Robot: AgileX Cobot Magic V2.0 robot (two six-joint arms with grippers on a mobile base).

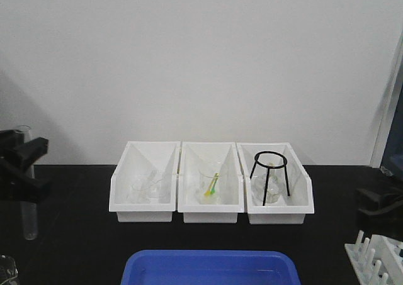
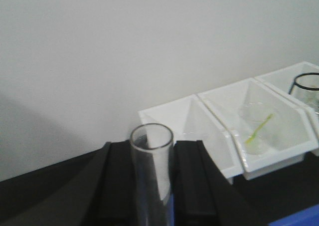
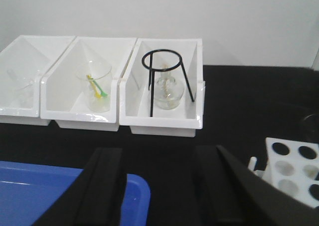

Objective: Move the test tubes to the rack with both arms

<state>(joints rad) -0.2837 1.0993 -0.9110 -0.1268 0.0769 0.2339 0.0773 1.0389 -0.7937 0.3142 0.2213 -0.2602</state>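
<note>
Far left: your left gripper [image 1: 24, 165] clamps a test tube [image 1: 29, 219] upright, open rim above the fingers, rounded bottom below them. Centre of the black table [image 1: 75, 247]: three white bins [image 1: 211, 206] touching in a row, glassware in each, and a black ring stand [image 1: 271, 172] in the right one. Blue tray [image 1: 211, 269] at the front edge. Rack [image 1: 373, 257] in the bottom right corner, with your right gripper [image 1: 378, 203] above it, dark and blurred.
</note>
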